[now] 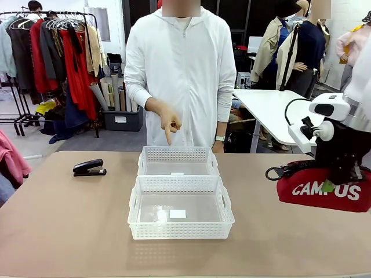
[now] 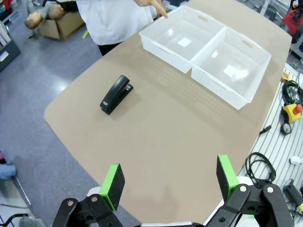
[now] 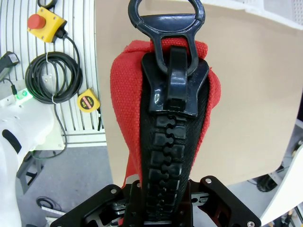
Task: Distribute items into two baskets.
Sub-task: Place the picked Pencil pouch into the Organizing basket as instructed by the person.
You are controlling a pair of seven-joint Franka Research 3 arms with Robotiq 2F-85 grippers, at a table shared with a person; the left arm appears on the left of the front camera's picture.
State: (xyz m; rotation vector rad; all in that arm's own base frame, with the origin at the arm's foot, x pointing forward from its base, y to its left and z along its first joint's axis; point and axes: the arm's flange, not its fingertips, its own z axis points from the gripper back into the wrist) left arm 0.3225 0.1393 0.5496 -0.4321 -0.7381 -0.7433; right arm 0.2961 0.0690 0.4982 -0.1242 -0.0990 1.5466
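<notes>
CAMPUS pouch (image 1: 307,200) sits clamped at its zip edge in the right gripper (image 1: 335,176), table's right side, well apart from both baskets. Person's hand (image 1: 169,123) points at the far basket (image 1: 174,154); treat that as the target. Clear the rim, lower flat, then release. Left gripper (image 2: 170,178) gapes empty; stapler (image 1: 88,168) on table, left.

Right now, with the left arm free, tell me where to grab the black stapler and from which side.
Grip the stapler across its narrow middle, coming down from above with the left end effector, likely turned so the fingers close on the long sides. It lies flat on its base, slim, with bare table either side.
</notes>
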